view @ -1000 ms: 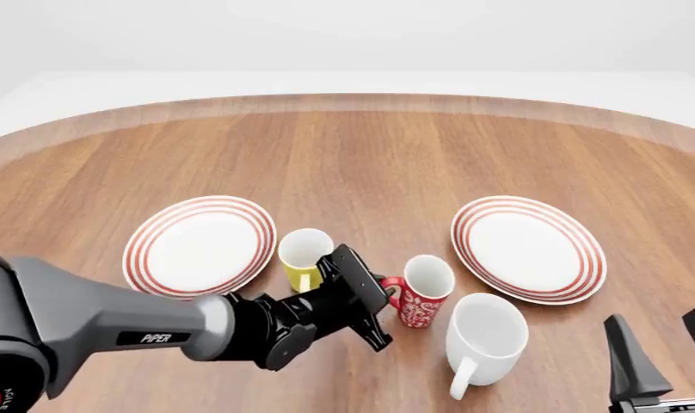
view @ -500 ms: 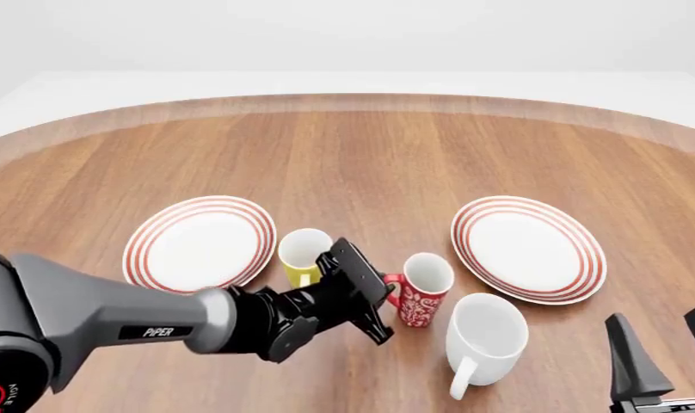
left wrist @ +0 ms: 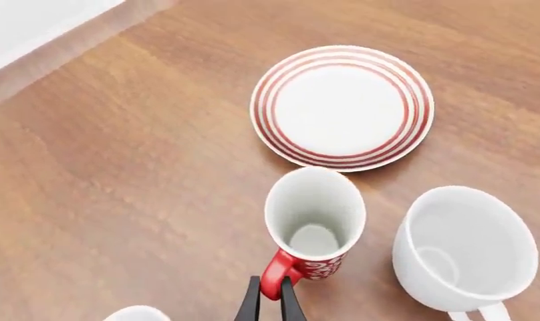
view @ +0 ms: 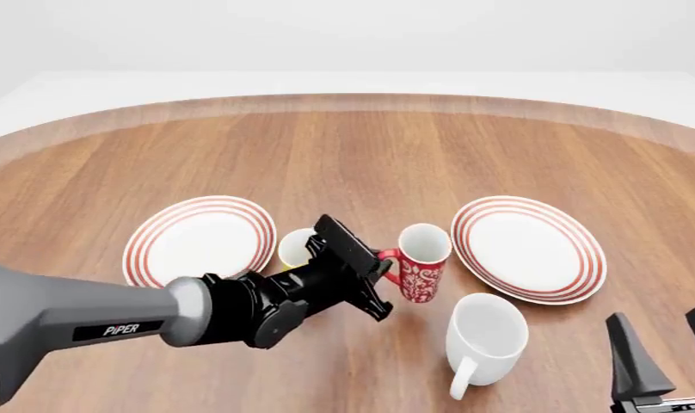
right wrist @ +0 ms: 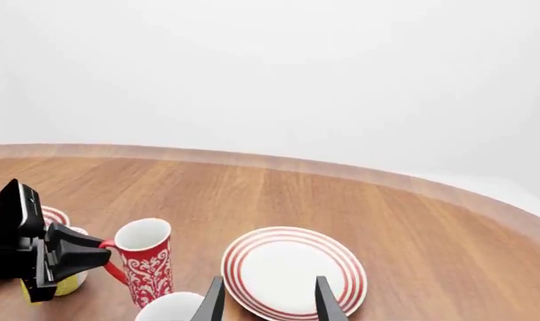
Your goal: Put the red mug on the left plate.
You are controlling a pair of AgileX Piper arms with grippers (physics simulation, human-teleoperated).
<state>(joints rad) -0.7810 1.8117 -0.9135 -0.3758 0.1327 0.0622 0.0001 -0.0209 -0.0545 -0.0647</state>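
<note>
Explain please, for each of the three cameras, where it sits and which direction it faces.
Front view: fixed above and behind the arms, facing forward and down; shows left gripper and right gripper.
Left wrist view: behind the left gripper, looking down at the red mug.
Right wrist view: behind the right gripper, looking across the table.
All three share the red mug.

- The tabletop [view: 382, 155] I'm working over looks like warm brown wood with long grain streaks and a soft satin sheen.
- The red mug [view: 418, 262] reads as glazed ceramic: red outside with a white swirl print, smooth white inside.
- The white mug [view: 483, 334] looks like plain smooth ceramic.
- Both plates, the left plate [view: 199, 243] and the right plate [view: 529, 248], look like smooth white ceramic with thin red rings.
- My left arm [view: 83, 320] has a matt black casing; its fingers [left wrist: 288, 304] look like matt black plastic.
</note>
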